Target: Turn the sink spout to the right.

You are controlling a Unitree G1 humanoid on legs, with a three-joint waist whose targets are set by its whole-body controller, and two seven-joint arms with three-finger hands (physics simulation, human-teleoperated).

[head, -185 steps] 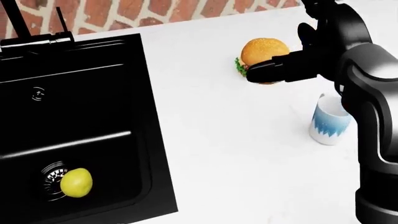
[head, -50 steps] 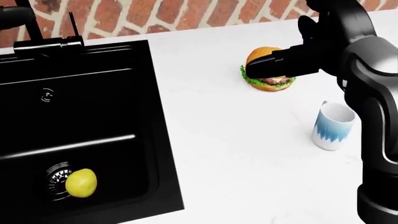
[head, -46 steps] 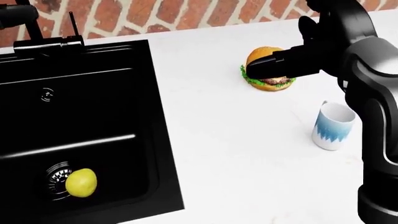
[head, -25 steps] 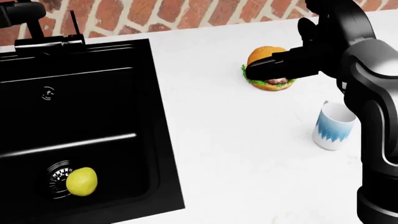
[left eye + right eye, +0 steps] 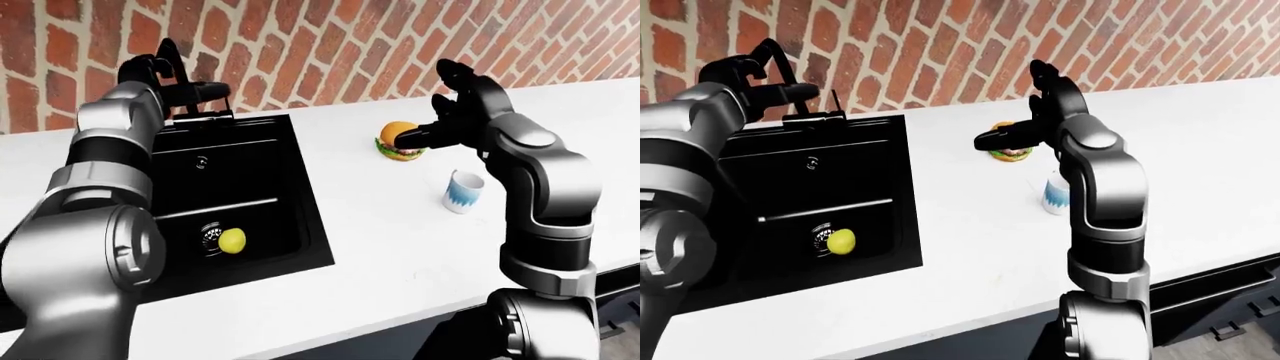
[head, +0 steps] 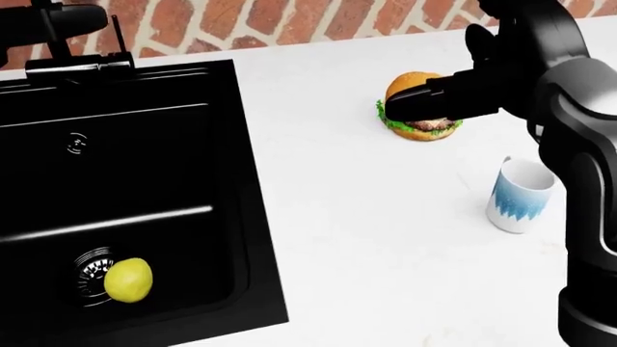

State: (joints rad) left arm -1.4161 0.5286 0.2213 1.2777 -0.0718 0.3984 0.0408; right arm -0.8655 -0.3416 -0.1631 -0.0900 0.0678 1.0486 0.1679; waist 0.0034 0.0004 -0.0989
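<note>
The black sink faucet stands at the top edge of the black sink (image 6: pixel 125 181), under the brick wall. Its thin arched spout (image 5: pixel 780 64) rises from the base (image 6: pixel 77 66), beside an upright lever (image 6: pixel 116 32). My left hand (image 5: pixel 185 88) is raised at the spout, fingers stretched out to the right and touching or just beside it; I cannot tell which. It also shows at the top left of the head view (image 6: pixel 67 18). My right hand (image 6: pixel 414 101) is open and empty, hovering over a burger (image 6: pixel 422 129).
A yellow lemon (image 6: pixel 128 280) lies by the drain in the sink. A white and blue mug (image 6: pixel 518 195) stands on the white counter (image 6: pixel 367 238) below the burger. My right forearm fills the right side of the head view.
My left hand has come into the head view's top left and moved right along the faucet. The right hand has barely moved. The camera has tilted slightly since the earliest frame.
</note>
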